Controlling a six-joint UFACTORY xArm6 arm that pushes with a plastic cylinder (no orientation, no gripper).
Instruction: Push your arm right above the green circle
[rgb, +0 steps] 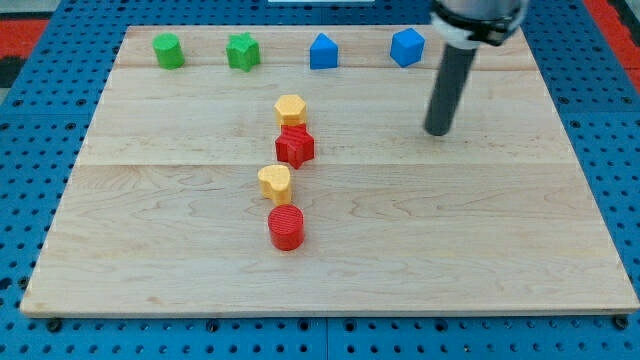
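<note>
The green circle (168, 50) stands near the board's top left corner. A green star (242, 52) stands to its right. My tip (437, 131) rests on the board in the upper right part, far to the right of the green circle and below the blue hexagon-like block (407, 46).
A blue house-shaped block (322, 51) sits in the top row. A yellow hexagon (290, 108) touches a red star (295, 145) at the centre. Below them are a yellow heart (274, 182) and a red cylinder (286, 227). The wooden board (500, 250) lies on a blue pegboard.
</note>
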